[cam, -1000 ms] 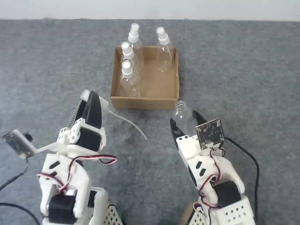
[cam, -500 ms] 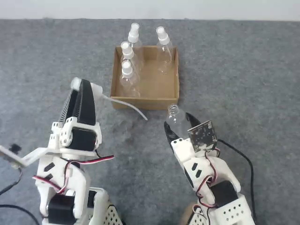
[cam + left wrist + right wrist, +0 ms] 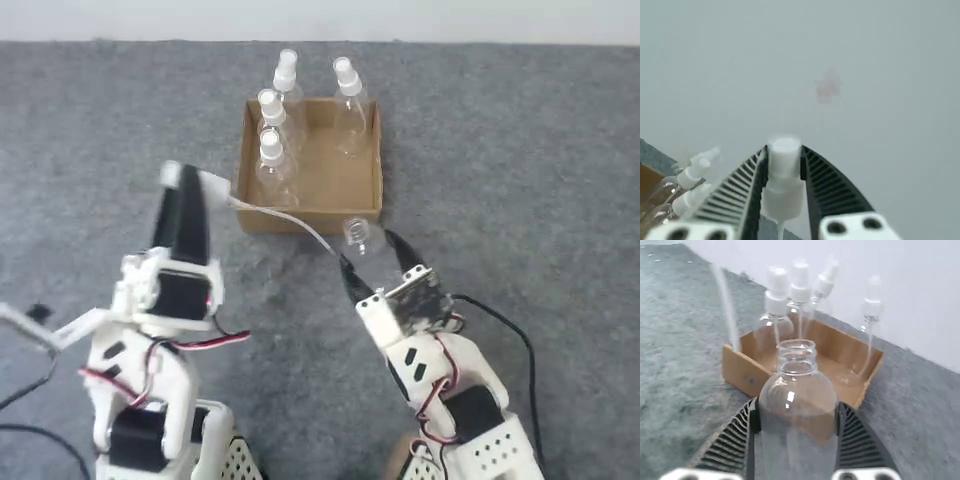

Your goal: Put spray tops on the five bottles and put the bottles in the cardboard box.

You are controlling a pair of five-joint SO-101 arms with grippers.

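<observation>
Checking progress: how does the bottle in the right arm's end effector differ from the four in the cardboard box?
The held bottle has a bare open neck; the boxed bottles wear white spray tops. The held bottle sits in the right end effector outside the cardboard box; the others stand inside. All are clear.

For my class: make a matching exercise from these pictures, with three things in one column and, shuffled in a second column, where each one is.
1. spray top
2. uncapped bottle
3. capped bottles

A. standing in the cardboard box
B. gripped by the right tool
C. gripped by the left tool

Pairs: 1-C, 2-B, 3-A.
</observation>
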